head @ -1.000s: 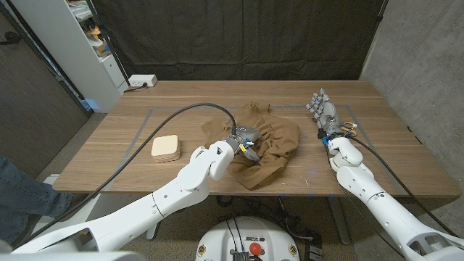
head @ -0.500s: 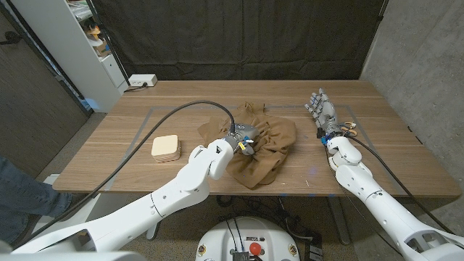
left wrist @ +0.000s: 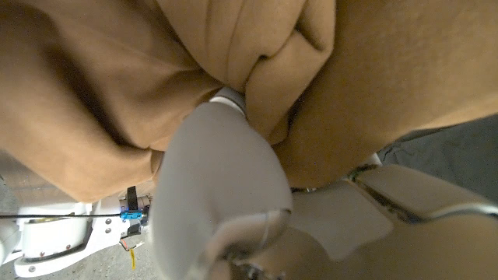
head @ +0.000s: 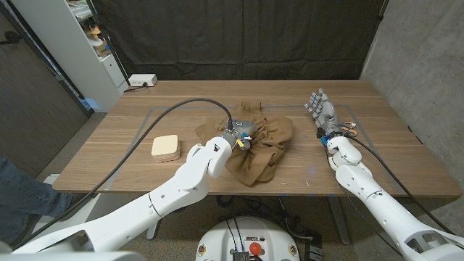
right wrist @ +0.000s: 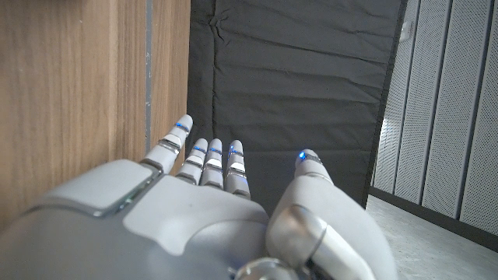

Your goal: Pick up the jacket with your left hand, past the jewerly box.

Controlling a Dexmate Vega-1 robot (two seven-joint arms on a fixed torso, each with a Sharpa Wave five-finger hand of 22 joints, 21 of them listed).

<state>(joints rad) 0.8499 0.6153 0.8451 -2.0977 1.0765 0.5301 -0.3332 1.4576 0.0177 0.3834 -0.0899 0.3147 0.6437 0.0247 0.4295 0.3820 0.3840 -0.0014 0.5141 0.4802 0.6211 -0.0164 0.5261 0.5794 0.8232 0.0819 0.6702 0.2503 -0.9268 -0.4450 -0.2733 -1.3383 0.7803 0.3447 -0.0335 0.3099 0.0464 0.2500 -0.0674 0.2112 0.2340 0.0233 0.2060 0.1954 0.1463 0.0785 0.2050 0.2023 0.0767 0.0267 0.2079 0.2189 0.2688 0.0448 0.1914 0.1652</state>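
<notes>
A brown jacket (head: 262, 147) lies bunched at the middle of the wooden table (head: 377, 148). My left hand (head: 242, 138) grips its left part, and the cloth there is gathered and pulled up. In the left wrist view the jacket (left wrist: 233, 70) folds over my left hand (left wrist: 222, 194), whose fingers are buried in the fabric. A small cream jewelry box (head: 165, 147) sits to the left of the jacket. My right hand (head: 320, 110) stands on its edge at the right of the table, fingers apart and holding nothing. The right wrist view shows those fingers (right wrist: 204, 159) spread.
A white power strip (head: 141, 81) lies at the table's far left corner. A white shelf (head: 80, 43) stands beyond the left side. A dark curtain (head: 239, 36) hangs behind the table. A person's leg in jeans (head: 18, 192) shows at the lower left.
My left hand has dragged the jacket leftward and bunched it up; its right edge has drawn in from the right. The right hand has stayed still.
</notes>
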